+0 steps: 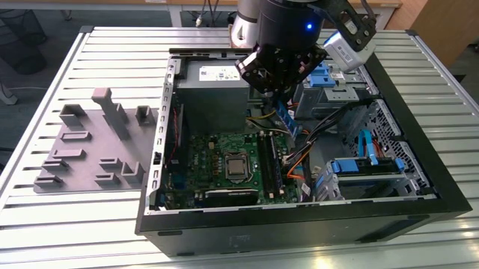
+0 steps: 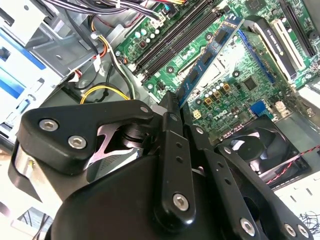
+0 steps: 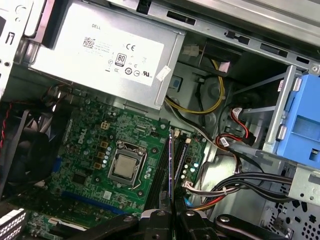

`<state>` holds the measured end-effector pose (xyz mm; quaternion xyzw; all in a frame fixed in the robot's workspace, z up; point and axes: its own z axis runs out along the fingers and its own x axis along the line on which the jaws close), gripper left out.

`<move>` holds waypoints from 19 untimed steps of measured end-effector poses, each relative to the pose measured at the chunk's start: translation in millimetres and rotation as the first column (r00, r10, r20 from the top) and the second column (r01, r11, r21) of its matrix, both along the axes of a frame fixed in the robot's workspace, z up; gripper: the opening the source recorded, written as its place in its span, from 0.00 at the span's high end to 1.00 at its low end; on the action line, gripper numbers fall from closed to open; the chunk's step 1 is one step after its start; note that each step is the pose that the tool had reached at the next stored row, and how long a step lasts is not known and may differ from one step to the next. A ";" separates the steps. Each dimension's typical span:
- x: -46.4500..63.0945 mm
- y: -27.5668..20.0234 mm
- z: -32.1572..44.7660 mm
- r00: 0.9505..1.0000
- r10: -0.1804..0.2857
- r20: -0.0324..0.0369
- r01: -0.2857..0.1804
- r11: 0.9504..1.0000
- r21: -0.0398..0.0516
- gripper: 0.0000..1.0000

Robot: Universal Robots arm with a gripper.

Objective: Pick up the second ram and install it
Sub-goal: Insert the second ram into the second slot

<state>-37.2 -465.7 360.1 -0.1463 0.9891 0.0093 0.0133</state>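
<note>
Claw clamped on second ram, held above open computer case on slatted counter. In second wrist view ram runs out from black fingers, hanging over green motherboard beside black slots. In first wrist view stick seen edge-on, near slots beside processor socket. Grey holder tray sits on counter at exterior view's left of case.
</note>
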 end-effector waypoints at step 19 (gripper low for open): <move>0.0 0.0 0.0 1.000 -0.020 0.000 0.020 1.000 0.000 0.86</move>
